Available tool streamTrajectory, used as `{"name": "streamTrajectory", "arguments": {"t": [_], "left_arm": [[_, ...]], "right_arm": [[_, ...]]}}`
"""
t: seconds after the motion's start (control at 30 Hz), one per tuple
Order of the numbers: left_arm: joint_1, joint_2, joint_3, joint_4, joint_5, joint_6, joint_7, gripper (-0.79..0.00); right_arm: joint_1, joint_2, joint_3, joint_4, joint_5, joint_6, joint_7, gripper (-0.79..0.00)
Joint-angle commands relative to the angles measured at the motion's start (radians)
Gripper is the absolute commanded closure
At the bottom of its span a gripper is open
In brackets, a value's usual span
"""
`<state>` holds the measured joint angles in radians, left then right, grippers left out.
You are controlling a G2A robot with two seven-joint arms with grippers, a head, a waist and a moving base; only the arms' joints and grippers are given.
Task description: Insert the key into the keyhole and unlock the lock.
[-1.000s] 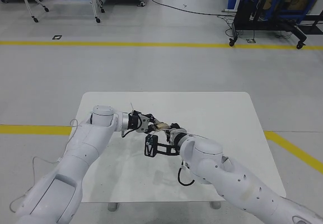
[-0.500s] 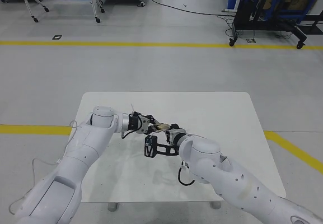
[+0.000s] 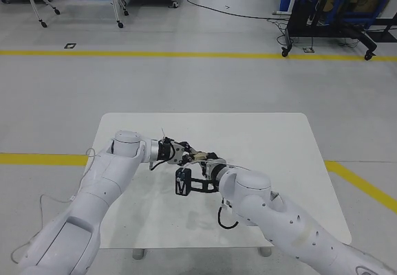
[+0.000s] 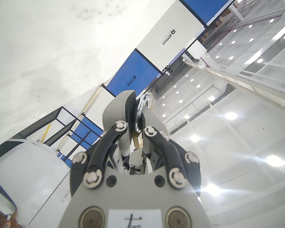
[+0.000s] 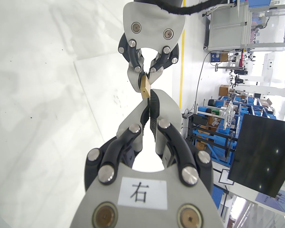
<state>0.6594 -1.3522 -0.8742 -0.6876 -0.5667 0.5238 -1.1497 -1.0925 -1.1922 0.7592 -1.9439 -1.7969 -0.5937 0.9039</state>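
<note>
The left pincer (image 5: 143,80) was clamped shut on the brass padlock (image 5: 144,87) and held it over the white worktop (image 3: 274,137). The silver shackle (image 4: 143,102) stood between its fingertips. The right pincer (image 5: 150,99) faced it tip to tip. Its fingers were pressed together and their ends touched the padlock's free end. What, if anything, lay between its pads was hidden.
</note>
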Motion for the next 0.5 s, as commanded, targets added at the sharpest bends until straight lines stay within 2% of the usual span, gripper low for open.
{"name": "streamTrajectory", "arguments": {"t": [0.0,0.47], "left_arm": [[0.000,0.000,0.000,0.001,0.000,-0.001,0.000,0.000],[-0.004,0.000,0.002,0.007,-0.006,-0.005,-0.016,0.000]], "right_arm": [[-0.005,0.000,0.005,0.000,-0.007,-0.006,0.000,0.000],[0.000,-0.013,0.012,0.020,-0.014,-0.023,-0.021,0.000]]}}
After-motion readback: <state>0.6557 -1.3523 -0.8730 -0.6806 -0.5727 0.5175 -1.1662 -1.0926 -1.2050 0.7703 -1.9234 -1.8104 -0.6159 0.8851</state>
